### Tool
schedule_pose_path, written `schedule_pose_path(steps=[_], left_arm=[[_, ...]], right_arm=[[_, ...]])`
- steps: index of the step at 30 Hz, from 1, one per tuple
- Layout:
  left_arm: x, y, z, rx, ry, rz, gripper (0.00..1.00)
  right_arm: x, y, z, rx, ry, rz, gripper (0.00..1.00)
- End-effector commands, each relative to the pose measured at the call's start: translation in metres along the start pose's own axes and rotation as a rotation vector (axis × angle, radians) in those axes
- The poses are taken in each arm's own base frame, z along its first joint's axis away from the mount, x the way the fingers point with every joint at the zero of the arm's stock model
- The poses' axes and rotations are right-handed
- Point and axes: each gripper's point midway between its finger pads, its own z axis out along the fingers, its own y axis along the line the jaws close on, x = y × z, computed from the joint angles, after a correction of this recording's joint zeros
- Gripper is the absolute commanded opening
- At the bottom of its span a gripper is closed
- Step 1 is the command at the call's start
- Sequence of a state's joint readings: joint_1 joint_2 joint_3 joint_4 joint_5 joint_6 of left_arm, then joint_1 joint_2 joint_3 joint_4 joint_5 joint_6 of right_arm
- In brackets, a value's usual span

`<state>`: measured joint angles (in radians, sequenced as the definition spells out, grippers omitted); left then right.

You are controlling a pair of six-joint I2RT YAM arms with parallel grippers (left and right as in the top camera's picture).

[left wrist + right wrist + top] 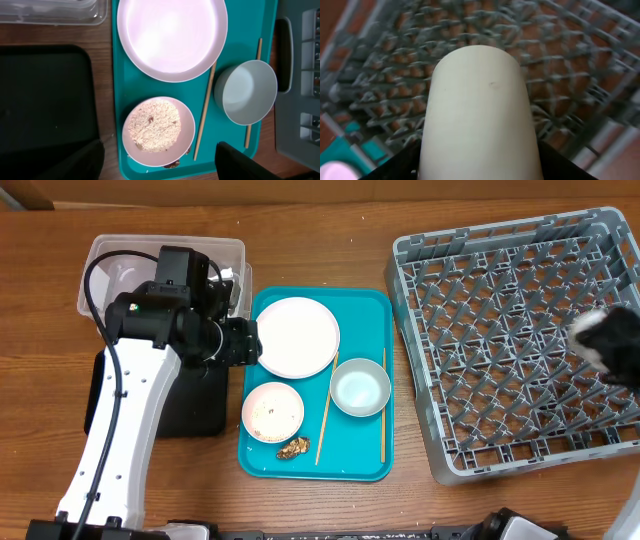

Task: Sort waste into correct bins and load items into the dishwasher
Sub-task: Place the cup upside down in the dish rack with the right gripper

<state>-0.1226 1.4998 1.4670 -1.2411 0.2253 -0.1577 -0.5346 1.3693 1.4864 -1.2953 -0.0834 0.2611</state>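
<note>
clamping a white cup (pixel 480 100) between its fingers, the right gripper (pixel 480 167) hangs over the grey dish rack (pixel 560 45). the left gripper (pixel 160 162) has its fingers spread wide and empty above the left edge of the white plate at the far end of the teal tray (pixel 245 30), right of the black tray (pixel 45 100).

Right gripper (pixel 603 338) a blur, cup (pixel 480 110) cropped below.

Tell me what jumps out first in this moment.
A teal tray at centre carries a large white plate, a bowl of rice and a pale empty bowl. In the right wrist view, a white cup fills the frame, gripped in the right tool above the grey rack.
</note>
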Motion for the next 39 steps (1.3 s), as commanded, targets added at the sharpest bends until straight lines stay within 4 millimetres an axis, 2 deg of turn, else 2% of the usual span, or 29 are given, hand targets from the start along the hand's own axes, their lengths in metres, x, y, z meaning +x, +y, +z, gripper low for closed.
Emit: schedule_pose_path(steps=[1,3,5,14,15,16,18,21,31,39], left_arm=[[-0.004,0.002,-0.005,-0.022,-0.020,-0.001,0.73],[-0.004,0.002,-0.005,-0.022,-0.018,-0.002,0.73],[-0.004,0.002,-0.005,-0.022,-0.018,-0.002,0.73],[-0.004,0.002,-0.005,-0.022,-0.017,-0.001,0.74],[-0.004,0.002,-0.005,-0.022,-0.017,-0.002,0.75],[-0.004,0.002,-0.005,-0.022,-0.017,-0.001,0.75],[-0.004,0.002,-0.005,-0.022,-0.017,-0.002,0.75],[-0.004,0.002,-0.005,-0.022,-0.018,-0.002,0.75],[-0.003,0.002,-0.005,-0.022,-0.017,-0.002,0.76],[-0.002,0.002,-0.004,-0.024,-0.010,-0.003,0.77]], right_arm=[[-0.011,-0.039,0.016,0.126,0.034,0.110,0.24],[-0.010,-0.057,0.028,0.192,0.077,0.138,0.25],[-0.008,-0.067,0.038,0.231,0.113,0.150,0.28],[-0.004,-0.082,0.070,0.296,0.202,0.160,0.44],[-0.004,-0.082,0.071,0.296,0.204,0.160,0.49],[-0.004,-0.083,0.074,0.298,0.210,0.160,0.70],[-0.004,-0.083,0.076,0.298,0.214,0.161,0.81],[-0.005,-0.081,0.077,0.286,0.211,0.162,0.88],[-0.004,-0.076,0.078,0.255,0.217,0.166,0.93],[-0.004,-0.056,0.082,0.141,0.234,0.172,0.97]])
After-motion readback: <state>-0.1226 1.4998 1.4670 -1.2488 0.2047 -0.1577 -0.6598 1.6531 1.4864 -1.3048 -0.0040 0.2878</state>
